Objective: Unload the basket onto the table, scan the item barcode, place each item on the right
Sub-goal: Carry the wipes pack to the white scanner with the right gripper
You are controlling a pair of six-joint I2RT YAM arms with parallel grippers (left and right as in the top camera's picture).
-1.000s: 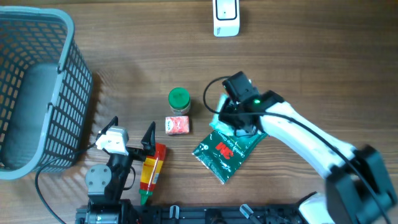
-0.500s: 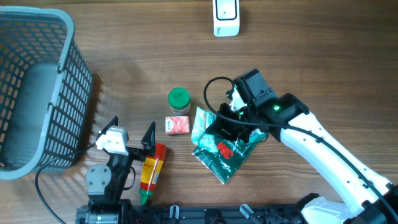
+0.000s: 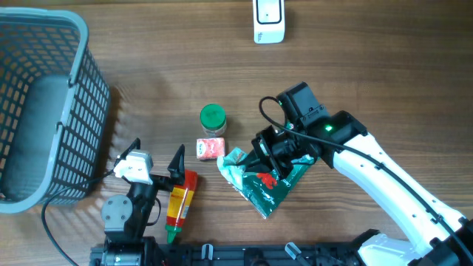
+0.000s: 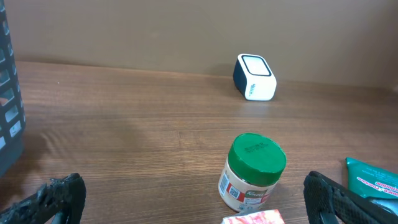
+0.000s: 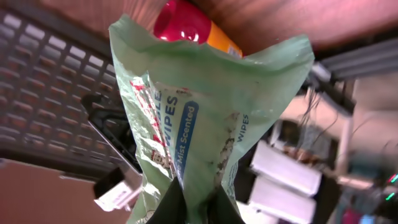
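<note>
Holding the wipes pack point(image 3: 262, 188) up by one edge with the right claw point(image 3: 257, 157), clamped shut on the film.

From overhead: near end of the pack hanging well above the counter point(image 3: 148, 59), just right of a small red box point(image 3: 211, 148) and below a green-lidded jar point(image 3: 213, 118). Scanner point(image 3: 268, 21) well apart, at the far edge. Left claw point(image 3: 157, 148) spread wide and empty beside a green-capped bottle point(image 3: 179, 203), near a basket point(image 3: 85, 133).

From the left wrist: looking out between wide-open fingers point(image 4: 56, 199) at the jar point(image 4: 252, 172), with the scanner point(image 4: 254, 77) beyond it and a corner of another, dark green pack at the right edge.

From the right wrist: crumpled pack point(image 5: 205, 124) stretching away from the closed claw point(image 5: 193, 208), "Mist Scented" and "Wipes" print facing the lens, no barcode in sight.

Judged as the pick-up step, scan not yet done. Next: carry the pack toward the scanner, and turn it until the barcode side faces the window. Worth watching for floppy film folding over the code or slipping from the pinch.
</note>
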